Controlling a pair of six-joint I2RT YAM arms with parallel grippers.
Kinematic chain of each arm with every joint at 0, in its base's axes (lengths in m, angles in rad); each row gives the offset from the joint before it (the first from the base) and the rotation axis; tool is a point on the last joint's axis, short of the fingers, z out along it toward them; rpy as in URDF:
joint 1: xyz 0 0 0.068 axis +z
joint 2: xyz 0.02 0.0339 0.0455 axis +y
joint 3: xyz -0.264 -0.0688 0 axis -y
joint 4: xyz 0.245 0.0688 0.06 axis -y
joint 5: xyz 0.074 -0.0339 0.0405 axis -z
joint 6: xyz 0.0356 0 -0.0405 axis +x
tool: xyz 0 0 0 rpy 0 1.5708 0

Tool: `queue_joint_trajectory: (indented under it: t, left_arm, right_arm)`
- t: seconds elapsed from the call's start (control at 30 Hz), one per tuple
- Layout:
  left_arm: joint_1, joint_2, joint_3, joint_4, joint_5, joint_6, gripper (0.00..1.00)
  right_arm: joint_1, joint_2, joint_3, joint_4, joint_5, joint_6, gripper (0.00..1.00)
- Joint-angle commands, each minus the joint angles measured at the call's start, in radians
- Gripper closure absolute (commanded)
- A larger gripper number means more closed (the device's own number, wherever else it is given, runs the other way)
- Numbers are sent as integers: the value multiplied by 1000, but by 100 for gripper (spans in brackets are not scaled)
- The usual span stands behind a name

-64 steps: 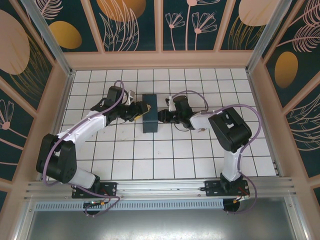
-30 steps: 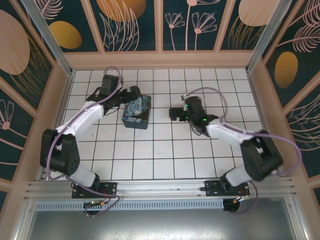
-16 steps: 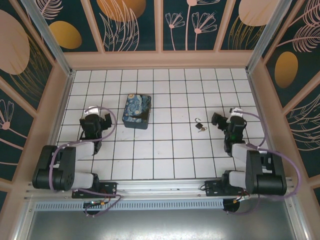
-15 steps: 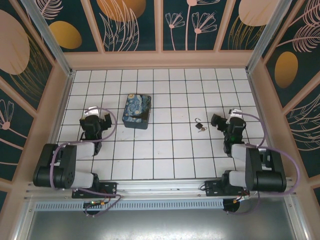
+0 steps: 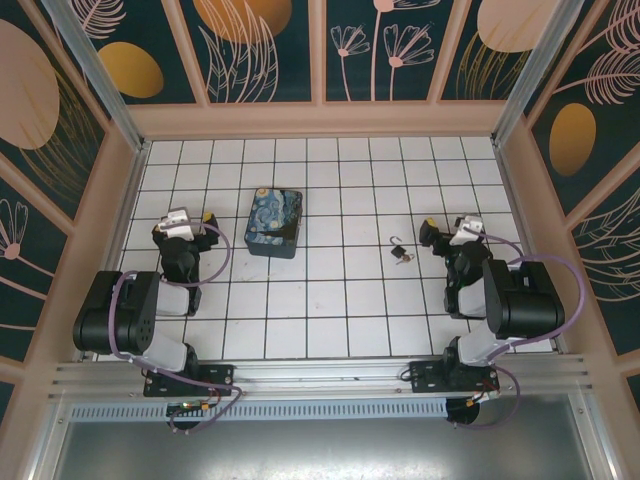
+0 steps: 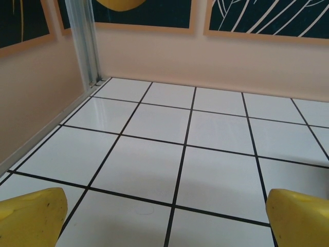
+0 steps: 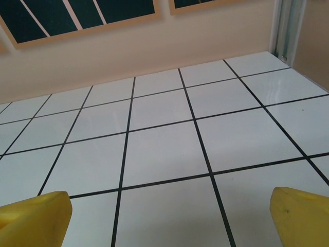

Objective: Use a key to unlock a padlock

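The tiny padlock [image 5: 401, 253], with a dark body and a thin silver shackle, lies on the white tiled floor right of centre. I can just make out the small key at the padlock. My right gripper [image 5: 450, 230] is folded back about two tiles to the right of the padlock. In the right wrist view it [image 7: 167, 221] is open, its yellow fingertips [image 7: 33, 216] wide apart over bare tiles. My left gripper [image 5: 180, 220] is at the left side, far from the padlock. It [image 6: 164, 221] is also open, with nothing between its yellow fingertips [image 6: 300, 218].
A blue swirl-painted box [image 5: 274, 222] lies flat on the floor left of centre, between the left gripper and the padlock. Peach walls [image 5: 320, 118] enclose the tiled floor [image 5: 330, 300], with a metal corner post [image 6: 85, 41] ahead of the left gripper.
Both arms have pulled back from the box to folded poses near their bases. The box now lies flat on the floor, and the padlock rests on the tiles, held by neither gripper.
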Motion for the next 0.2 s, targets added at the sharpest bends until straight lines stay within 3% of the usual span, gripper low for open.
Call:
queue_joint_trajectory:
  t: [0.0, 0.17]
  left_arm:
    - [4, 5, 12, 31, 36, 19, 1]
    - [3, -1, 1, 50, 37, 19, 1]
  right_arm:
    - [-5, 2, 43, 5, -21, -25, 1]
    - [-5, 2, 41, 7, -20, -26, 1]
